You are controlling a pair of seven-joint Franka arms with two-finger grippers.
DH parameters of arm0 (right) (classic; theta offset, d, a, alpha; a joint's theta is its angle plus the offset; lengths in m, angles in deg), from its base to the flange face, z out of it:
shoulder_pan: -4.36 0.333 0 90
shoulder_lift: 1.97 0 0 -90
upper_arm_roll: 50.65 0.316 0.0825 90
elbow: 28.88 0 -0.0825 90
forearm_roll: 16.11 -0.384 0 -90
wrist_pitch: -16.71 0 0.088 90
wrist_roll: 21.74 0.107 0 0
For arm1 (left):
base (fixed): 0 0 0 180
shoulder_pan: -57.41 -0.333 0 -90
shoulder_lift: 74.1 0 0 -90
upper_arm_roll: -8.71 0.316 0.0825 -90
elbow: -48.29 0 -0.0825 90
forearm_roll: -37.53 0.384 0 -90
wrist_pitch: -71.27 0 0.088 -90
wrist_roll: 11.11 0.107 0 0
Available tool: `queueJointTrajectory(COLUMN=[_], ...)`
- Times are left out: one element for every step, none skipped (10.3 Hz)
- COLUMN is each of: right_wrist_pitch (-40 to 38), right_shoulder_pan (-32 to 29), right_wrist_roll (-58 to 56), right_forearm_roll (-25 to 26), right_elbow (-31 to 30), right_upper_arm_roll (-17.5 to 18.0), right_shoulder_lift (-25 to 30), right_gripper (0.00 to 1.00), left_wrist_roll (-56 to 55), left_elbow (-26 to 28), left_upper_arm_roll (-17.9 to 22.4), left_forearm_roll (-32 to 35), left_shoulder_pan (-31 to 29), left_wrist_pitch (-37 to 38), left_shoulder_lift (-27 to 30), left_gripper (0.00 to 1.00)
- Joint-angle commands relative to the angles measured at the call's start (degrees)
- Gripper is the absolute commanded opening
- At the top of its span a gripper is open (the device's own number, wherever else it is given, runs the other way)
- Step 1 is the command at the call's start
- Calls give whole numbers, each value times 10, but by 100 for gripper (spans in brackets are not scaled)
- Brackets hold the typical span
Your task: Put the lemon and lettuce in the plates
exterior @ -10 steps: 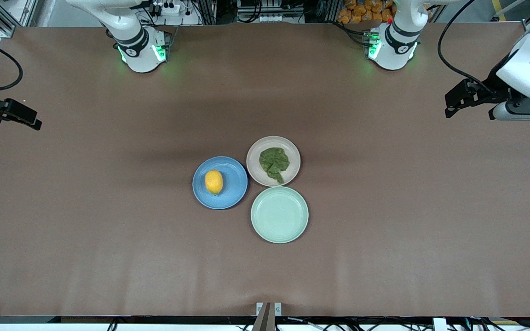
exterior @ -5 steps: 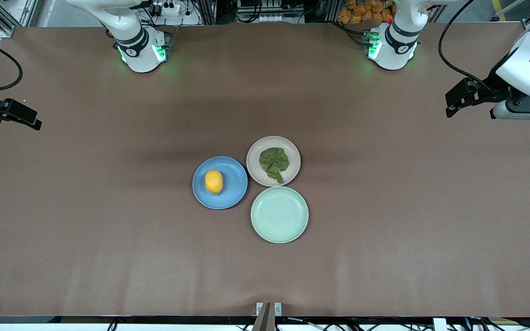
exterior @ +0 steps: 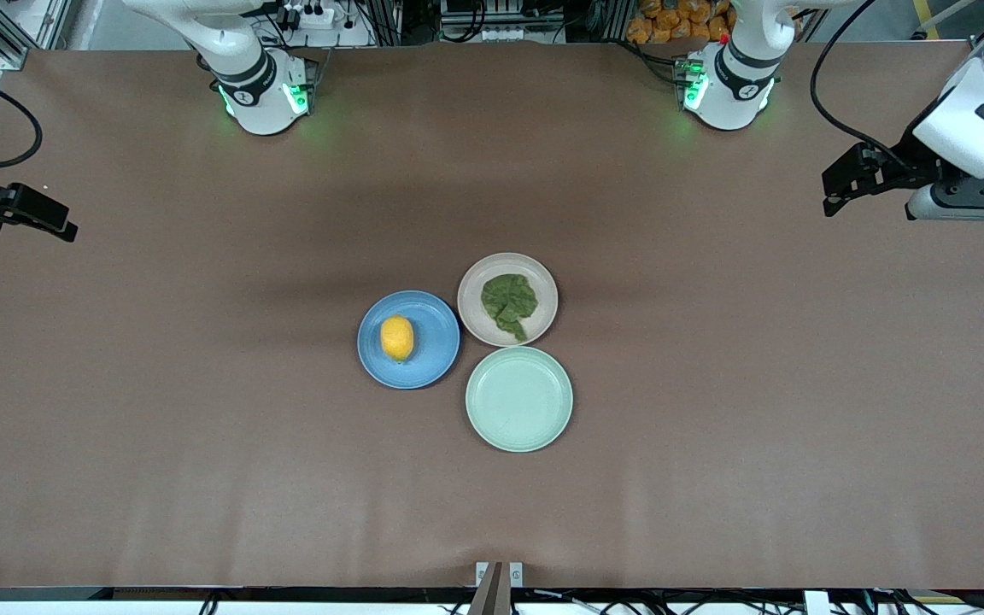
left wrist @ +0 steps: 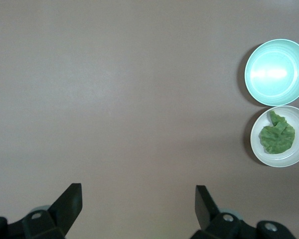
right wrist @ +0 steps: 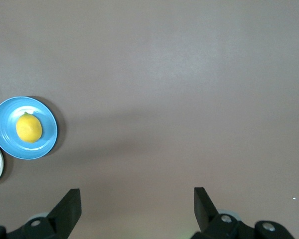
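The lemon (exterior: 397,338) lies in the blue plate (exterior: 434,366) at the table's middle; both show in the right wrist view, lemon (right wrist: 29,128) in plate (right wrist: 47,144). The lettuce (exterior: 508,303) lies in the beige-pink plate (exterior: 471,316), also in the left wrist view, lettuce (left wrist: 277,136) in plate (left wrist: 259,153). My left gripper (exterior: 834,195) is open and empty, up over the left arm's end of the table; its own view shows it (left wrist: 138,206) over bare table. My right gripper (exterior: 65,229) is open and empty over the right arm's end (right wrist: 137,209).
A pale mint-green plate (exterior: 518,398) holds nothing and sits nearer the front camera, touching the beige-pink plate; it shows in the left wrist view (left wrist: 276,72). The brown table (exterior: 714,384) is bare around the plates. Both arm bases stand along the table's edge farthest from the camera.
My left gripper has held still in the front view. The right arm, the plates, the lemon and the lettuce have not moved.
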Motion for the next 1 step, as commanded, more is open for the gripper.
queueJointTrajectory(right_wrist_pitch=[-7], right_shoulder_pan=[1], right_wrist_roll=[-4], right_forearm_roll=[-7], right_elbow=[3], right_upper_arm_roll=[-1], right_shoulder_lift=[6], right_gripper=[100], left_wrist_roll=[14], left_elbow=[-4], left_upper_arm_roll=[-4], left_forearm_roll=[14], left_shoulder_pan=[-3], left_wrist_pitch=[12], left_shoulder_lift=[5], left_gripper=[100])
